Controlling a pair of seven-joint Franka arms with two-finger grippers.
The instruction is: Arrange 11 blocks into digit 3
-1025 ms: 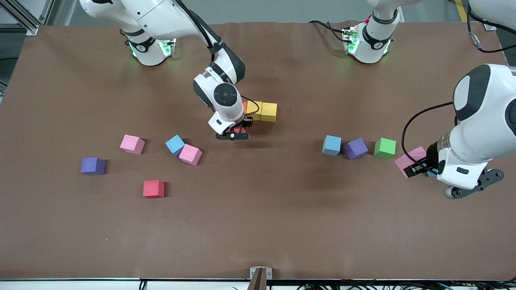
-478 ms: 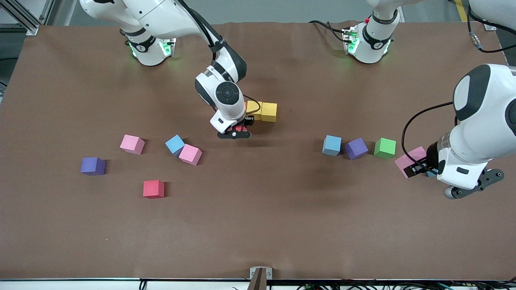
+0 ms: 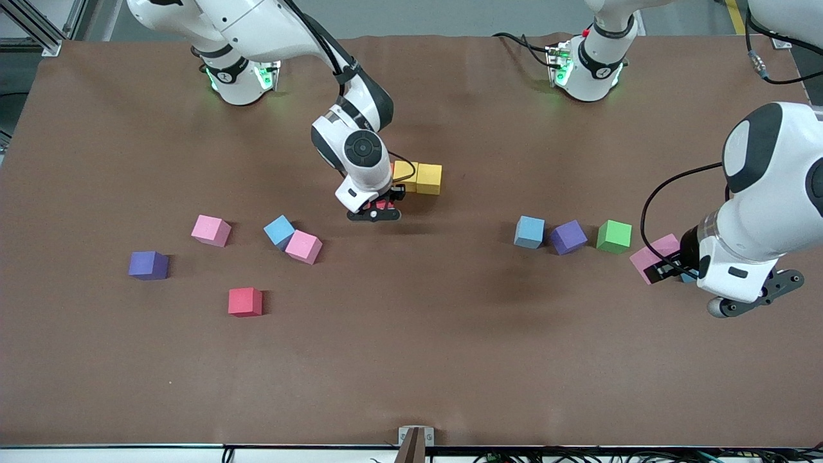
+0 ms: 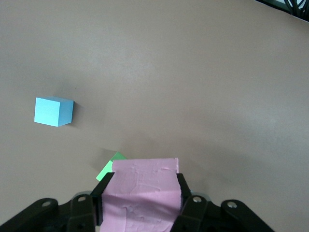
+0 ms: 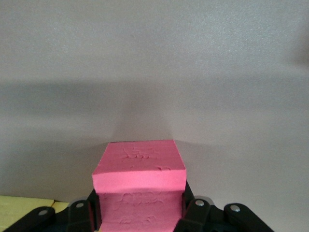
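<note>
Two yellow blocks (image 3: 418, 177) laid as the start of the digit 3, a red block (image 5: 140, 186) being brought in beside them.

One red block is being gripped between the fingers of the right gripper (image 3: 380, 207), low over the table just beside the yellow pair, with a sliver of an orange block (image 3: 390, 171) showing at the wrist; the placing of the joining cube is judged to be the step in hand, and the next move is judged to call for squaring the cube against the row before release. A pink block (image 4: 141, 195) is being clenched by the left gripper (image 3: 669, 269) toward the left arm's end of the table, that arm waiting. Loose cubes are lying well apart: light blue block (image 3: 530, 231), purple block (image 3: 568, 236), green block (image 3: 614, 235).
</note>
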